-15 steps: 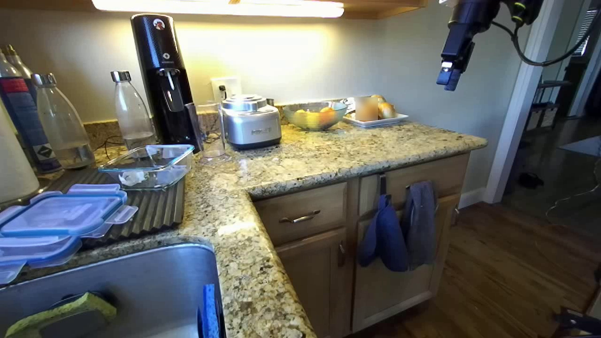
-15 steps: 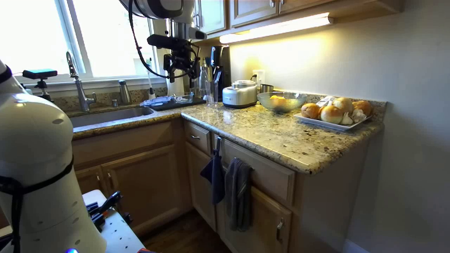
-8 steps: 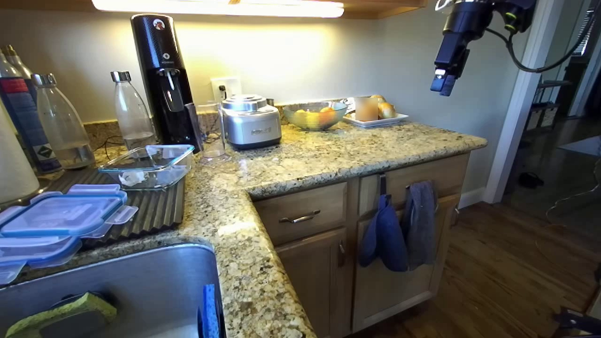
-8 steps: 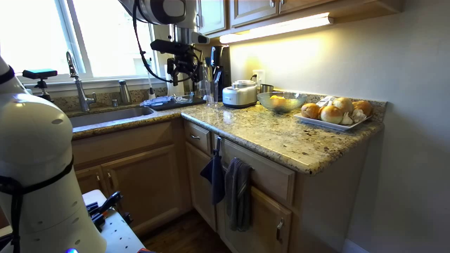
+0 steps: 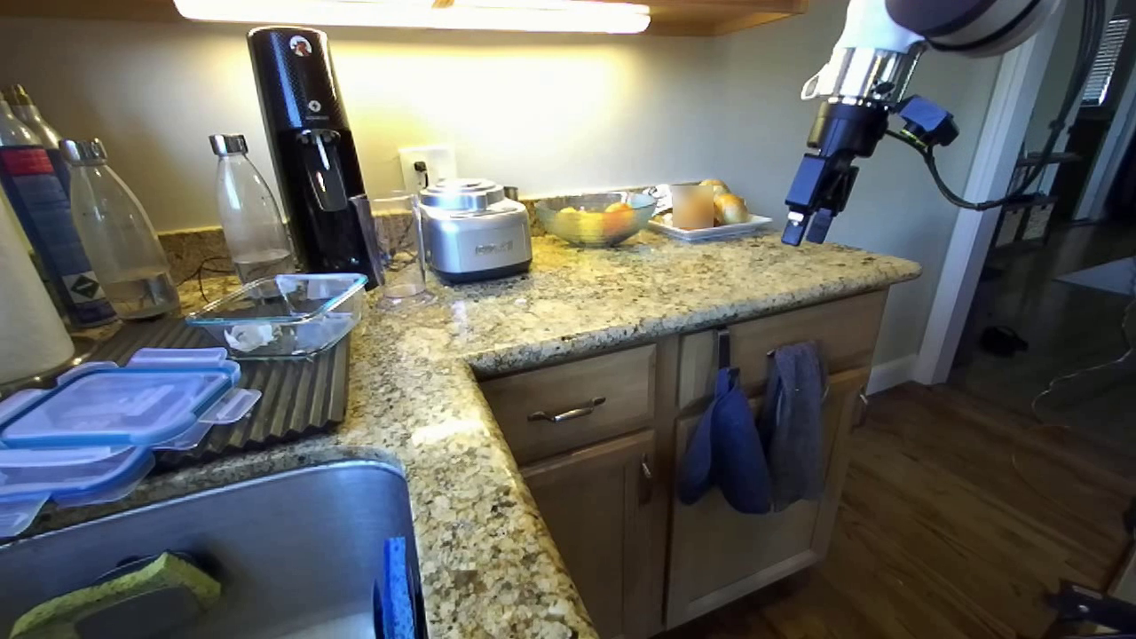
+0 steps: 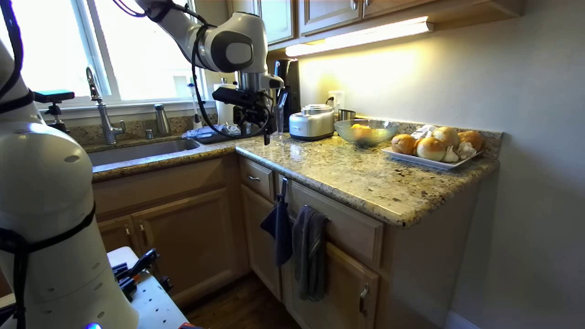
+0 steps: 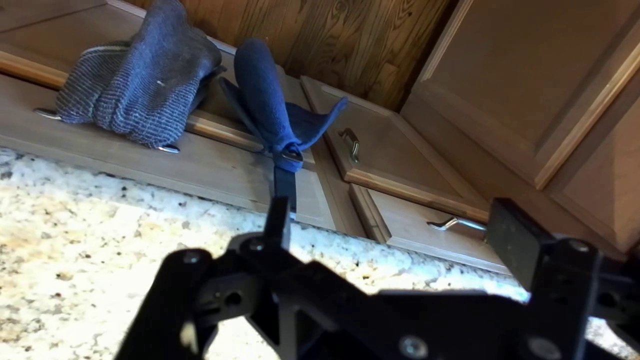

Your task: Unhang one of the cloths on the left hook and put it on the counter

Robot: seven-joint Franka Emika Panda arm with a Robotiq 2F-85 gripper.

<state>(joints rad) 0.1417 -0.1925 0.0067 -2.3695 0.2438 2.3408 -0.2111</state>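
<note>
While below the tool [image 5: 806, 232] — well apart — the blue cloth [image 5: 738, 444].

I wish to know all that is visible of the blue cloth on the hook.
The blue cloth is plain, soft-looking fabric. Its gathered top is caught on the hook below the counter, and loose folds spread downward in front of the cabinet. It does not touch the open gripper; whether it touches the greyer towel beside it is unclear.
</note>
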